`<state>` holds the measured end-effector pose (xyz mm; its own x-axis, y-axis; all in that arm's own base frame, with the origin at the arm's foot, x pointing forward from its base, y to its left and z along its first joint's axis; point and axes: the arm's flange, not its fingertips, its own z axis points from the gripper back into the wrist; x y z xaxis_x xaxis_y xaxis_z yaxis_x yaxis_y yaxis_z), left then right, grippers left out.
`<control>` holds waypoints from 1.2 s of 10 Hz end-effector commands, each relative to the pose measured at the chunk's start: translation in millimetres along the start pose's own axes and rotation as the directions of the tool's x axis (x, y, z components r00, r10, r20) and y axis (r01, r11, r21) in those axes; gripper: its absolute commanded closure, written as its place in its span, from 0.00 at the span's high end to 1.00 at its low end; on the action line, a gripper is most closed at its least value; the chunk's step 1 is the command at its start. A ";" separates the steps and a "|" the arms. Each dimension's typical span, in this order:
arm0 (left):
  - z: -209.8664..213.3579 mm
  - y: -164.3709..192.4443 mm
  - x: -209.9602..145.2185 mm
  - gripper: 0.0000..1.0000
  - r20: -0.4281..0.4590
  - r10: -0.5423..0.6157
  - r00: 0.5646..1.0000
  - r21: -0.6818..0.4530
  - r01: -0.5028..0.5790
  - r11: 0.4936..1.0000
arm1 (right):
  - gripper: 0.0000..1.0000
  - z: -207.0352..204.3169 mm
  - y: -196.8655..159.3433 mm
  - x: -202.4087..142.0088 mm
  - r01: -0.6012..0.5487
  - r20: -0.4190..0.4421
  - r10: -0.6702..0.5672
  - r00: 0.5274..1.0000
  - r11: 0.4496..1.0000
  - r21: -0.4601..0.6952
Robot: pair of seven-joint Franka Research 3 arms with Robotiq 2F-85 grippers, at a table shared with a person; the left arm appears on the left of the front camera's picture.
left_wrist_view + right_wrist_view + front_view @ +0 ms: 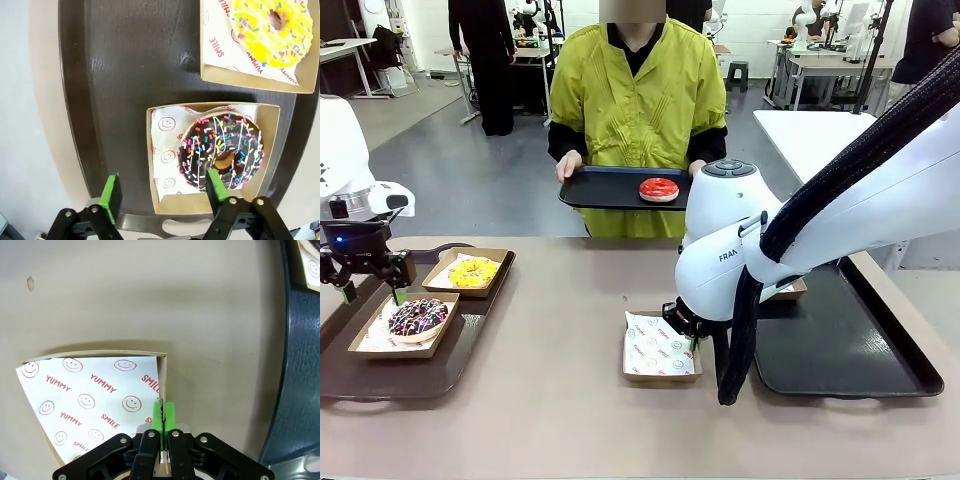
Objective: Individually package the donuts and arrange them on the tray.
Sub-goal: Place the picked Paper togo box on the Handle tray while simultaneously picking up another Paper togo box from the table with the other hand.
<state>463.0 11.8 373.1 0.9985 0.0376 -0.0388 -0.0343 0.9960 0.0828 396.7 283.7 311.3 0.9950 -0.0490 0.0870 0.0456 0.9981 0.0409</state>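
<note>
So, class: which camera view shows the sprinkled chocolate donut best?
The left wrist view: the sprinkled chocolate donut is seen from straight above, close up, in its paper-lined box, with the left gripper open over it. The front view shows it small and at a slant.

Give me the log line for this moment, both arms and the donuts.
left pincer open above sprinkled donut | right pincer shut on empty box wall | yellow donut boxed | red donut on person's tray
</note>
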 end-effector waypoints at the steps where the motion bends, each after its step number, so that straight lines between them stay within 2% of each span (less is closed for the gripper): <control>1: 2.3 0.4 -4.0 0.88 0.004 0.019 1.000 -0.011 -0.019 1.000 | 0.00 -3.4 4.8 -1.4 0.039 0.014 -0.039 0.999 0.999 0.006; 2: 2.9 0.4 -3.7 0.97 0.001 0.018 1.000 -0.014 -0.018 1.000 | 0.00 -3.6 5.0 -1.2 0.043 0.016 -0.043 0.999 0.999 0.004; 4: 4.2 1.0 -3.6 1.00 -0.003 0.020 1.000 -0.018 -0.020 1.000 | 0.00 -3.7 5.2 -0.6 0.057 0.017 -0.057 0.998 0.998 -0.001; 5: 10.5 5.8 -4.9 1.00 -0.007 0.001 1.000 -0.060 -0.001 0.998 | 0.00 -0.2 5.2 1.2 0.058 -0.007 -0.058 0.998 0.998 -0.012; 6: 25.3 17.8 -12.4 1.00 -0.019 0.008 1.000 -0.177 -0.011 0.984 | 0.00 15.6 7.7 4.4 0.047 -0.013 -0.048 0.999 0.999 -0.012; 7: 42.5 36.3 -24.5 1.00 -0.012 -0.015 1.000 -0.314 0.011 0.949 | 0.00 40.5 10.4 13.6 0.032 -0.039 -0.031 0.999 0.999 0.013; 9: 68.1 92.8 -54.3 1.00 0.063 -0.021 0.998 -0.575 0.054 0.817 | 0.00 97.2 17.9 45.8 0.033 -0.045 -0.031 0.999 0.998 0.044; 10: 71.8 120.6 -63.7 1.00 0.063 -0.006 0.998 -0.665 0.046 0.745 | 0.00 117.0 26.1 66.4 0.045 -0.051 -0.043 0.998 0.998 0.035; 12: 68.9 162.4 -79.0 1.00 0.063 -0.008 0.998 -0.769 0.054 0.637 | 0.00 140.8 45.9 107.6 0.025 -0.094 -0.027 0.995 0.999 -0.022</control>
<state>370.9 152.1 465.6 0.9978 0.0411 0.0511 0.0036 0.7432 -0.6690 464.6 302.3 465.8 0.9951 -0.0936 0.0317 0.0914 0.9937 0.0650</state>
